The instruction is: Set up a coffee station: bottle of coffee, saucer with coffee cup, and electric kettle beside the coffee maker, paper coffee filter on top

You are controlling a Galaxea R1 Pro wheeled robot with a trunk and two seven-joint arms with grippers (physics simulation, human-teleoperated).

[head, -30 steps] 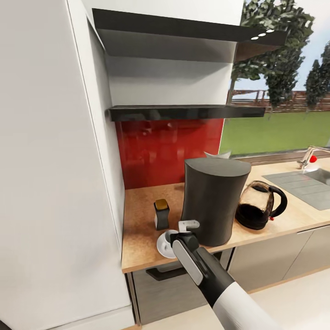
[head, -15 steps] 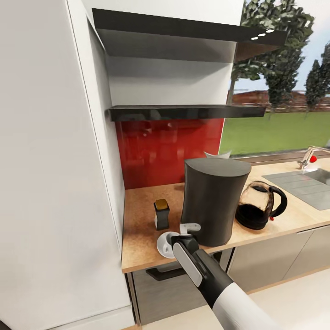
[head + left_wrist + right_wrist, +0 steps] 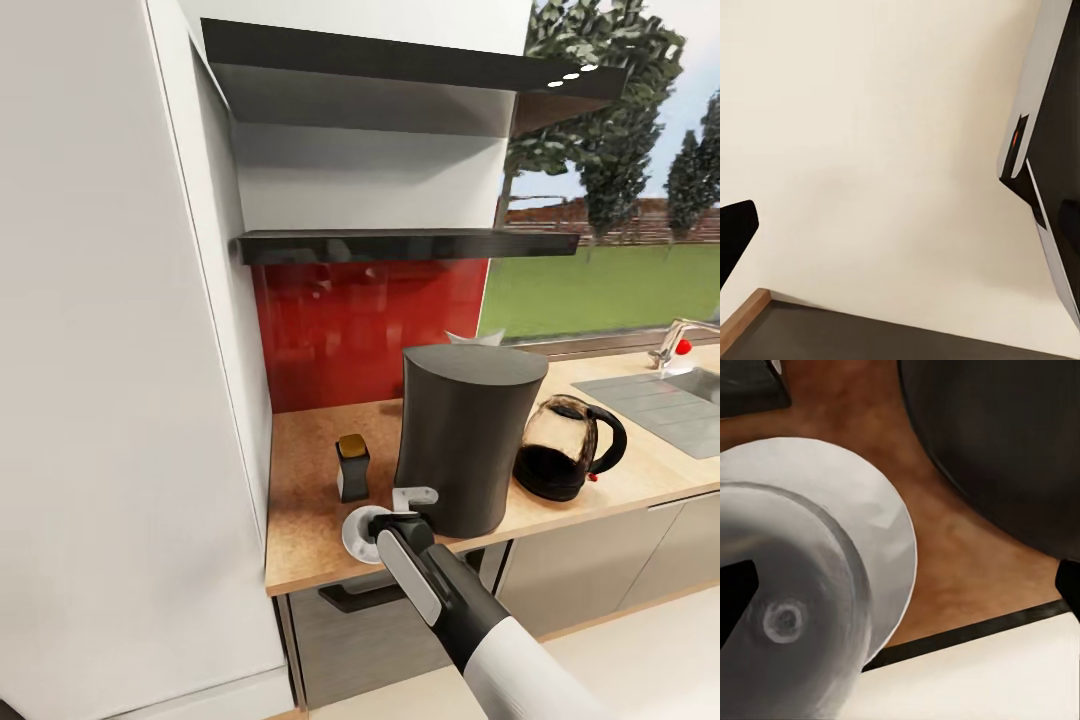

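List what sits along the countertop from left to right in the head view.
Bottle of coffee → saucer with the coffee cup on it → coffee maker → electric kettle → sink → faucet.

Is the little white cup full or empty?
Empty. The right wrist view looks down into the coffee cup, showing its bare grey bottom with a small ring and no liquid. It sits on the saucer.
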